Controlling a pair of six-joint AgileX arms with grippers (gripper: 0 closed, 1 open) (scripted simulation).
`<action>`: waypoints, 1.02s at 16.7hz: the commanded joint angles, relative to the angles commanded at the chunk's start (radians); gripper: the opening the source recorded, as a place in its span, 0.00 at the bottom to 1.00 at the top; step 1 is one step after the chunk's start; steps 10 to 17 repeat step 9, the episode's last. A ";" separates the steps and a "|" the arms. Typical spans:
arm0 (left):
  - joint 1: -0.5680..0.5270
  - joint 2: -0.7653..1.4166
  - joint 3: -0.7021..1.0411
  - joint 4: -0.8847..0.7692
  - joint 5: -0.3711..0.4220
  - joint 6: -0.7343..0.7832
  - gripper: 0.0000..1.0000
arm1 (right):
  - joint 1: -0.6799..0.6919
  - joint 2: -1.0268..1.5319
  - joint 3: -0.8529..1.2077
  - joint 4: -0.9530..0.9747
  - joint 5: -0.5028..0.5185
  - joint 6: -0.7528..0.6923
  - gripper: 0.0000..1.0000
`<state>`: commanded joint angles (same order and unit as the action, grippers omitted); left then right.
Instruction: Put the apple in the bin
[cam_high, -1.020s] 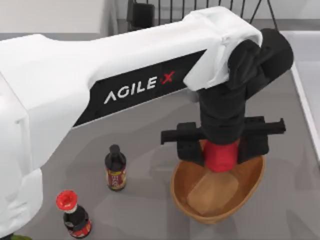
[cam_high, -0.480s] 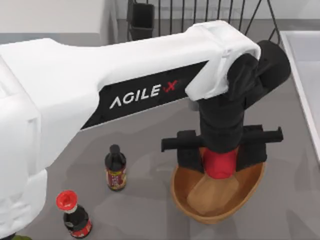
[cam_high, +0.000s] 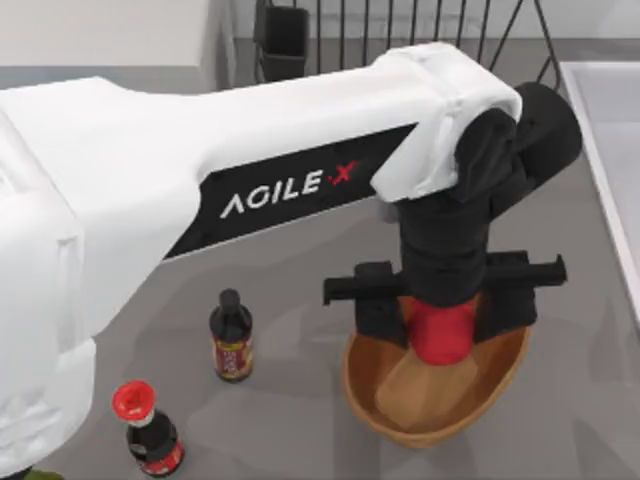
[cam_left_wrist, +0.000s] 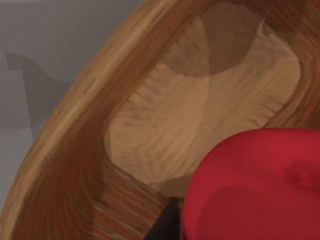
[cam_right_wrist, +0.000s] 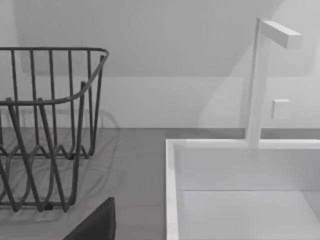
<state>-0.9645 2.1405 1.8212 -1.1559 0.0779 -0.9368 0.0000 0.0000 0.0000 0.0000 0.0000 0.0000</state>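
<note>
Holding: left gripper (cam_high: 441, 322) has its fingers clamped on the apple (cam_high: 441, 331), one on each side.
Apple from gripper: directly beneath the wrist, hanging between the fingers, above the wooden bowl (cam_high: 505, 384).
Bowl from gripper: straight below; the left wrist view puts its flat tan floor (cam_left_wrist: 200, 115) under the apple (cam_left_wrist: 260, 185), rim (cam_left_wrist: 75, 115) off to one side.
Judged next: letting go should drop it inside.
Right arm: parked by the dish rack (cam_right_wrist: 45, 125) and sink (cam_right_wrist: 172, 175).
</note>
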 joint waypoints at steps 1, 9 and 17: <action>0.000 0.000 0.000 0.000 0.000 0.000 0.83 | 0.000 0.000 0.000 0.000 0.000 0.000 1.00; 0.000 0.000 0.000 0.000 0.000 0.000 1.00 | 0.000 0.000 0.000 0.000 0.000 0.000 1.00; 0.000 0.000 0.000 0.000 0.000 0.000 1.00 | 0.000 0.000 0.000 0.000 0.000 0.000 1.00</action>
